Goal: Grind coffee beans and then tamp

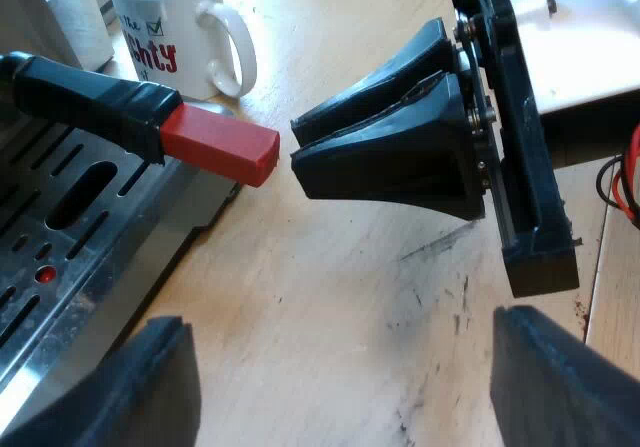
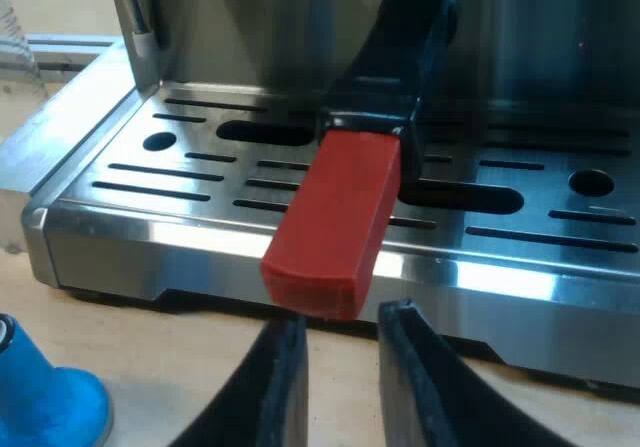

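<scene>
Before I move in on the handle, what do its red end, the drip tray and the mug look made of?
Red end: looks like matte plastic or a rubbery coating; the colour is even, the edges are soft and there is no glare.
Drip tray: brushed stainless steel by its look; it is silvery, with streaked reflections and punched slots.
Mug: probably glazed ceramic; it is glossy white with printed lettering.

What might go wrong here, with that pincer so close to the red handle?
The gap of the right pincer looks narrower than the red handle end, so it may shove rather than grip.
The blue tamper stands close by; a swing might topple it.
The mug stands near the handle and might get struck.
</scene>
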### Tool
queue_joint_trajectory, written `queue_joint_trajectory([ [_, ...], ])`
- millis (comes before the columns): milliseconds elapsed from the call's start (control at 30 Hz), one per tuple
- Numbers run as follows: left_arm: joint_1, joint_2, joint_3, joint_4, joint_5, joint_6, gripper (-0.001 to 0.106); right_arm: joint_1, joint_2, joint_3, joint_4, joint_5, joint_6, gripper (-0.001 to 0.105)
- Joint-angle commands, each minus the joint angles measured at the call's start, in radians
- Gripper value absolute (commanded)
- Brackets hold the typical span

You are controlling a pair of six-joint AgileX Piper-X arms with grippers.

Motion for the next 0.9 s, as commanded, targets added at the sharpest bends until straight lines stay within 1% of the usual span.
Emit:
queue_joint_trajectory([
  [33,-0.004,-0.003,0.001,-0.018,0.006,0.008,0.064,-0.006,-0.002,-0.003,-0.004,-0.010,-0.041,0.021],
  [100,-0.004,-0.003,0.001,-0.018,0.006,0.008,0.064,-0.020,-0.002,-0.003,-0.004,-0.036,-0.065,0.021],
  [267,-0.004,-0.003,0.001,-0.018,0.006,0.008,0.064,-0.056,-0.002,-0.003,-0.037,-0.046,-0.064,0.021],
  [467,-0.004,-0.003,0.001,-0.018,0.006,0.008,0.064,-0.071,-0.002,-0.003,-0.041,-0.100,-0.122,0.021],
  [533,-0.004,-0.003,0.001,-0.018,0.006,0.008,0.064,-0.074,-0.002,-0.003,-0.041,-0.103,-0.123,0.021],
  [700,-0.004,-0.003,0.001,-0.018,0.006,0.008,0.064,-0.074,-0.002,-0.003,-0.049,-0.035,-0.127,0.021],
  [733,-0.004,-0.003,0.001,-0.018,0.006,0.008,0.064,-0.074,-0.002,-0.003,-0.051,-0.035,-0.127,0.021],
  [767,-0.004,-0.003,0.001,-0.018,0.006,0.008,0.064,-0.074,-0.002,-0.003,-0.051,-0.005,-0.127,0.021],
  [900,-0.004,-0.003,0.001,-0.018,0.006,0.008,0.064,-0.074,-0.002,-0.003,-0.057,0.009,-0.127,0.021],
])
